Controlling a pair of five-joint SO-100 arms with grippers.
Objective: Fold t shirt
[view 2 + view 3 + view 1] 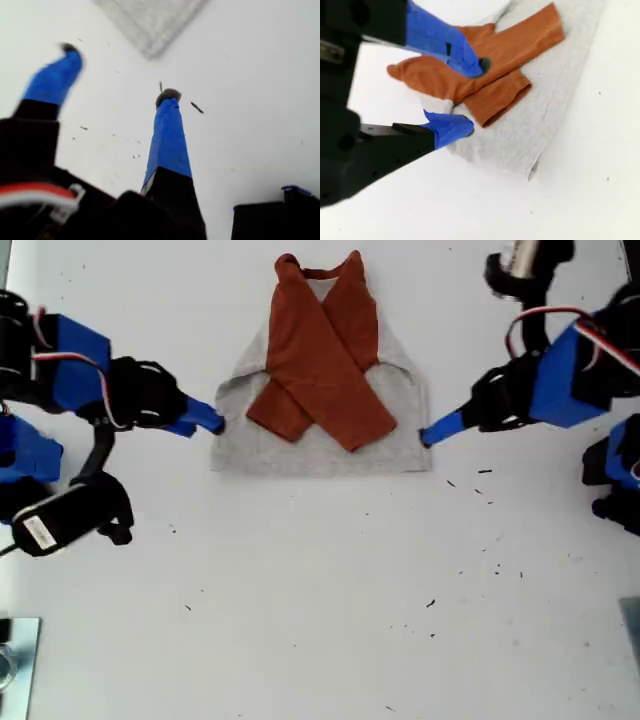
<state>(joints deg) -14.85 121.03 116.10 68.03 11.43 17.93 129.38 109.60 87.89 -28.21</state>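
At the t shirt (545, 115), my second hand (475, 95) spread; my first hand (120, 71) spread, blurred

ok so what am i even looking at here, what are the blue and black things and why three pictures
They are two small black-and-blue robot arms, one at each side of the exterior view, which looks down on a white table. The other two pictures come from cameras riding on the arms' grippers.

On the table lies a small grey t shirt, its long rust-orange sleeves crossed over the body.

My first gripper is open over bare table, with a grey corner of the shirt ahead. My second gripper is open at the shirt's edge. Nothing is held.
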